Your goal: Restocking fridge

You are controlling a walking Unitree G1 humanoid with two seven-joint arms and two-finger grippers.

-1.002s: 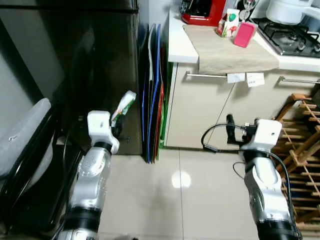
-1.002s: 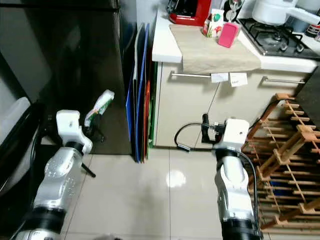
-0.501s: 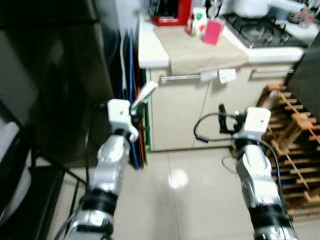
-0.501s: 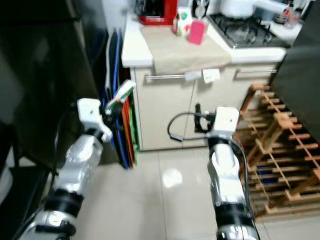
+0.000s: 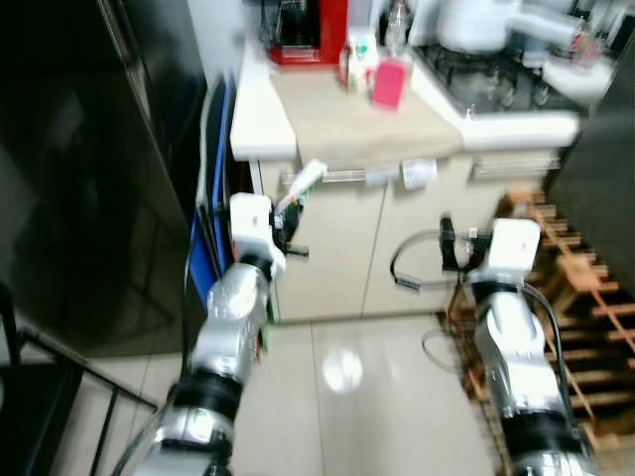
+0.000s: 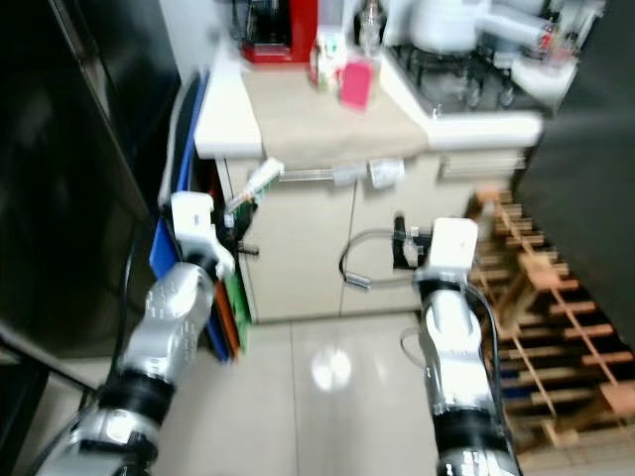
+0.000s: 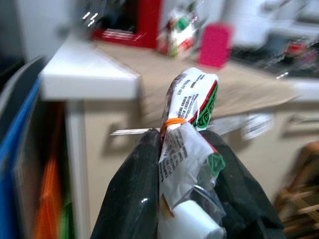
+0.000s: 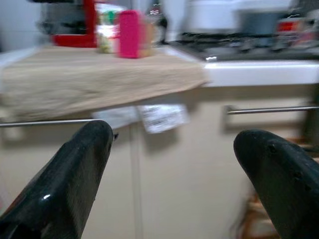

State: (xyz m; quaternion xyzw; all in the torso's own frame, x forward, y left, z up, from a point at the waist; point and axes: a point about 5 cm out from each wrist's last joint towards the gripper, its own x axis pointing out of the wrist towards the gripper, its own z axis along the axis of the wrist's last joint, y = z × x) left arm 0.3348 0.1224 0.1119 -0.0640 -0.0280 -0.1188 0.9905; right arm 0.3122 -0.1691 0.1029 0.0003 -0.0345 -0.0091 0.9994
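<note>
The left hand (image 7: 182, 164) is clamping its two black fingers (image 7: 132, 194) on a printed packet (image 7: 187, 134) bound with an orange band, holding it up before the cream cabinet (image 5: 337, 258) below the table (image 5: 260, 109); the packet's print is too blurred to read; the right hand (image 8: 174, 164) is hanging spread wide, gripping nothing. A beige cloth (image 5: 352, 124), a red appliance (image 5: 303, 30), a pink container (image 5: 387, 84) and a carton (image 5: 355, 59) are sitting on the table beside a gas hob (image 5: 486, 84); paper tags (image 5: 419, 174) are dangling from the cabinet rail; a dark fridge (image 5: 89, 178) is standing left; a wooden rack (image 5: 585, 288) is leaning right; the floor (image 5: 347, 397) is glossy tile.
</note>
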